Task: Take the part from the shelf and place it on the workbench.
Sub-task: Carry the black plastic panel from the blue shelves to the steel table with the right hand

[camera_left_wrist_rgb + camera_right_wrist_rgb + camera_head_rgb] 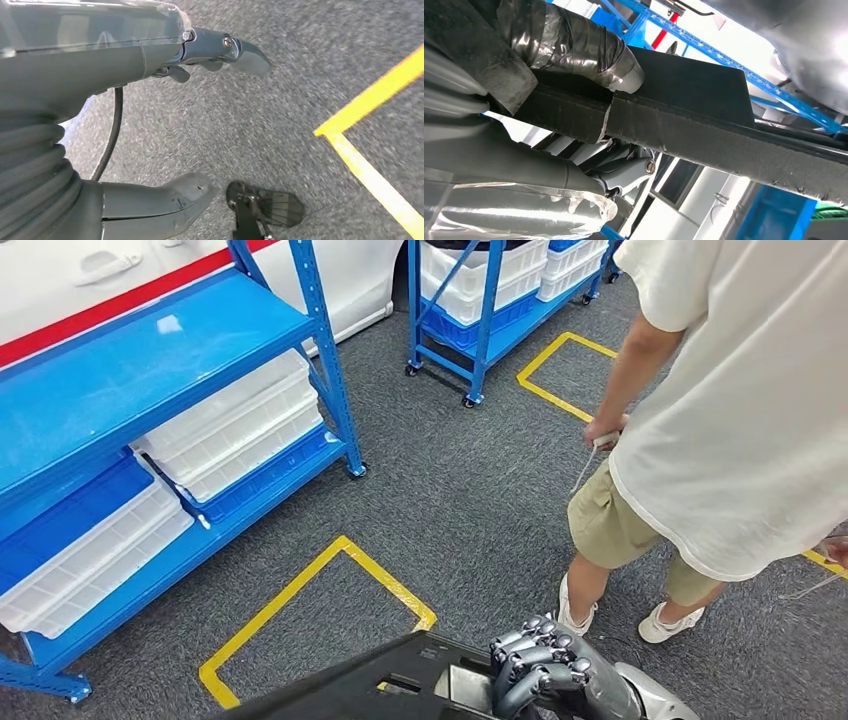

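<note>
I count two blue racks: one [150, 370] to my left, one [480, 310] further off on castors. White bins: three on the near rack, namely a stack of two [240, 425] and a single [90, 550] lower down; at least three on the far rack [480, 280], stacked, the rest cut off. Yellow tape boxes on the floor: two, one [300, 610] before me, one [560, 370] beyond. One person [720, 410], two white shoes [660, 625]. One black part [370, 690], in my right hand [550, 670]; my left hand [165, 125] holds none
</note>
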You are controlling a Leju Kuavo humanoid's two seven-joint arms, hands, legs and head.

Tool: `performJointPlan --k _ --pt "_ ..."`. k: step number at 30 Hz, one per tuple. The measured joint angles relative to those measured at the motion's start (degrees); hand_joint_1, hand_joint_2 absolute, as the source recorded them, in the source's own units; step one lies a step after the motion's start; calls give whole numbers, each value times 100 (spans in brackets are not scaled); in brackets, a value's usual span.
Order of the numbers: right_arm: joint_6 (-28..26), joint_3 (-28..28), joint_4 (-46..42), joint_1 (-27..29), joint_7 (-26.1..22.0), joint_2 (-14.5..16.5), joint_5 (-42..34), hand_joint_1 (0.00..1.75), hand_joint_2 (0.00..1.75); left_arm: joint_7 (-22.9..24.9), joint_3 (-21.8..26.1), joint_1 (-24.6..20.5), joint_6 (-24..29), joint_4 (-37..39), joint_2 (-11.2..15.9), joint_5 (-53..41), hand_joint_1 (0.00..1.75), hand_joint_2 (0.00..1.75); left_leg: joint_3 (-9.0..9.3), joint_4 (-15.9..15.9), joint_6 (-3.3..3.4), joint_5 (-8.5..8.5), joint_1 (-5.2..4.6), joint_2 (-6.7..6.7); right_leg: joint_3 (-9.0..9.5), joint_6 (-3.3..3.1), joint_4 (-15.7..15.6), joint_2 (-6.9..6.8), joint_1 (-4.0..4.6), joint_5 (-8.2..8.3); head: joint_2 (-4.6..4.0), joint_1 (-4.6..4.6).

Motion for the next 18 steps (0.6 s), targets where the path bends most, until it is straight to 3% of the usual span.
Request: performJointPlan --k 1,3,4,5,7,9,11,12,13,15,17,18 --pt "-1 0 -8 -1 -1 -2 -1 169 175 -2 -1 8 -5 0 -2 -1 0 175 -156 366 -16 -215 13 -145 -6 -20 1 42 -1 6 0 -1" --pt "-2 0 -11 0 -4 -4 -15 169 175 -15 -1 33 -12 0 -4 -8 0 175 -524 1196 -34 -570 20 -256 -20 -40 11 148 6 13 0 -1" --pt "4 0 -11 0 -5 -4 -34 169 175 -33 -1 42 -24 0 -5 -11 0 175 -628 1413 -36 -598 21 -267 -24 -44 19 209 9 14 0 -1" --pt "18 0 -11 -6 -8 -3 -59 169 175 -58 -1 46 -44 0 -5 -12 0 175 -627 1396 -33 -501 22 -274 -25 -44 31 277 8 15 0 -1" --pt "57 1 -6 -39 -13 1 -105 169 175 -131 0 49 -116 0 14 6 0 175 -345 723 -8 -43 29 -381 -21 -41 51 414 2 16 0 -1" --pt "94 3 15 -109 -29 9 -136 169 175 -208 6 55 -219 0 60 51 0 175 -53 0 29 294 41 -682 -54 -2 67 555 -3 37 0 -1" --pt "119 4 47 -171 -66 14 -171 169 175 -273 24 62 -313 -1 119 95 0 175 28 -250 51 350 35 -823 -127 84 57 695 -28 91 0 -1" --pt "131 4 60 -190 -86 14 -187 169 175 -303 33 58 -344 -3 148 107 0 175 36 -296 67 361 33 -759 -157 133 41 767 -37 124 0 -1" --pt "138 4 70 -200 -104 14 -203 169 175 -331 43 47 -370 -4 177 116 0 175 45 -337 97 381 39 -681 -178 171 41 759 -36 127 0 -1" --pt "162 -5 89 -251 -126 14 -238 169 175 -397 55 29 -426 -7 211 124 0 175 67 -415 175 427 56 -525 -308 220 297 513 -5 -48 0 3" --pt "213 -24 120 -314 -135 17 -280 169 175 -463 74 32 -479 -7 221 125 0 175 74 -437 226 436 40 -361 -646 248 1017 196 -5 -430 0 5" --pt "245 -33 141 -331 -138 19 -295 169 175 -490 87 35 -499 -7 222 124 0 175 73 -437 238 432 28 -275 -833 263 1412 136 -21 -585 0 4"
